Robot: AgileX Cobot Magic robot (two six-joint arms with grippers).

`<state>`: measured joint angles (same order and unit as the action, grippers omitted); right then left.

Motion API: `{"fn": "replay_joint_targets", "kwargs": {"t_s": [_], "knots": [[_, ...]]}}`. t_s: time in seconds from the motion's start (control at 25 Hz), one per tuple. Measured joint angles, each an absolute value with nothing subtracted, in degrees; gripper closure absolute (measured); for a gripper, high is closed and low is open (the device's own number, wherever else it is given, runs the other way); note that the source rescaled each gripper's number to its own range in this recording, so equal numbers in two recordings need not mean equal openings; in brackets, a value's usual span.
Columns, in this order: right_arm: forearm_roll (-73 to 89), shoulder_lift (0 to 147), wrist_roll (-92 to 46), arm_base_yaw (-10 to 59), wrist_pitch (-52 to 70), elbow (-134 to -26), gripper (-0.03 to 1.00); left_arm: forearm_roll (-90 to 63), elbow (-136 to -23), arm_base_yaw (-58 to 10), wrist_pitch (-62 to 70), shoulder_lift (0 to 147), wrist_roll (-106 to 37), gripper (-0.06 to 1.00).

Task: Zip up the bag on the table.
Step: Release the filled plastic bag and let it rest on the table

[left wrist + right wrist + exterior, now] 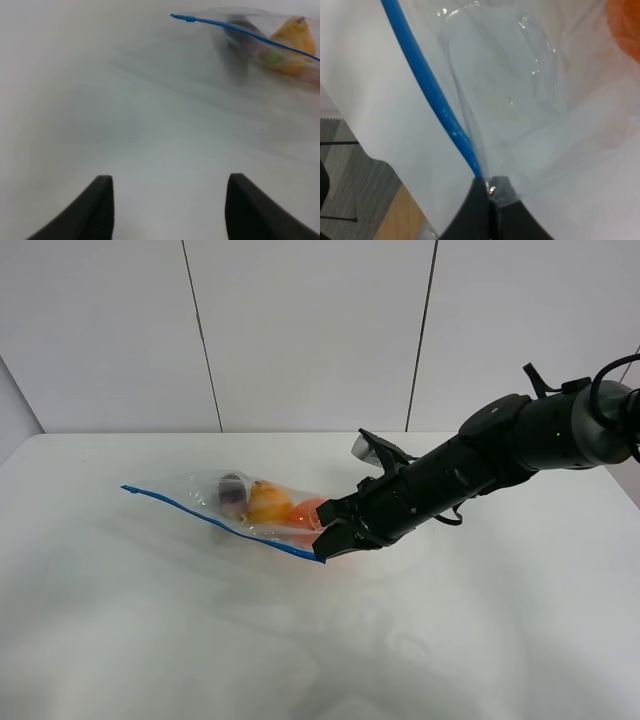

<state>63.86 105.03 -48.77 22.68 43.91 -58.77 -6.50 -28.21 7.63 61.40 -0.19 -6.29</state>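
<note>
The clear bag (pixel 250 502) lies on the white table (pixel 150 640), left of centre, with its blue zip strip (pixel 215 520) along the near edge. Dark purple (pixel 233 490), yellow (pixel 267 502) and orange (pixel 305 512) fruit show through it. My right gripper (pixel 325 540) is shut on the bag's right corner, at the end of the zip strip (pixel 427 85); the right wrist view shows the closed tips (pixel 490 192) pinching the plastic (pixel 520 100). My left gripper (pixel 167 205) is open and empty over bare table, well short of the bag (pixel 260 45) and its zip slider (pixel 187 18).
A white panelled wall (pixel 310 330) stands behind the table's far edge. The right wrist view shows the table's rounded edge with grey floor (pixel 350 200) beyond it. The left arm is out of the exterior view.
</note>
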Motion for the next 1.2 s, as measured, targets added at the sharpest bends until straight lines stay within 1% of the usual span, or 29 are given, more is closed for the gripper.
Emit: {"fn": "replay_joint_targets", "kwargs": {"t_s": [0.2, 0.28, 0.32, 0.4, 0.52, 0.6, 0.64, 0.88, 1.04, 1.2], "knots": [[62.94, 105.03, -48.77, 22.68, 43.47, -58.77, 0.96, -6.5, -28.21, 7.63, 61.4, -0.19, -6.29, 0.31], [62.81, 105.03, -48.77, 22.68, 43.25, -58.77, 0.92, -6.5, -28.21, 7.63, 61.4, -0.19, -6.29, 0.31], [62.74, 105.03, -48.77, 22.68, 43.05, -58.77, 0.87, -6.5, -28.21, 7.63, 61.4, -0.19, -6.29, 0.31], [62.56, 105.03, -48.77, 22.68, 42.75, -58.77, 0.74, -6.5, -28.21, 7.63, 61.4, -0.19, -6.29, 0.31], [62.27, 104.94, -48.79, 22.68, 42.22, -58.77, 0.46, -6.5, -28.21, 7.63, 61.4, -0.19, -6.29, 0.31], [62.27, 104.89, -48.84, 22.68, 41.82, -58.77, 0.34, -6.5, -28.21, 7.63, 61.4, -0.19, -6.29, 0.31], [62.27, 104.89, -48.84, 22.68, 41.53, -58.77, 0.3, -6.5, -28.21, 7.63, 61.4, -0.19, -6.29, 0.31], [62.27, 104.89, -48.86, 22.68, 40.28, -58.77, 0.23, -6.5, -28.21, 7.63, 61.4, -0.19, -6.29, 0.31], [61.73, 104.89, -48.86, 22.68, 38.63, -58.77, 0.09, -6.5, -28.21, 7.63, 61.4, -0.19, -6.29, 0.31], [59.09, 104.89, -48.68, 22.68, 36.15, -58.77, 0.05, -6.5, -28.21, 7.63, 61.4, -0.19, -6.29, 0.31]]}}
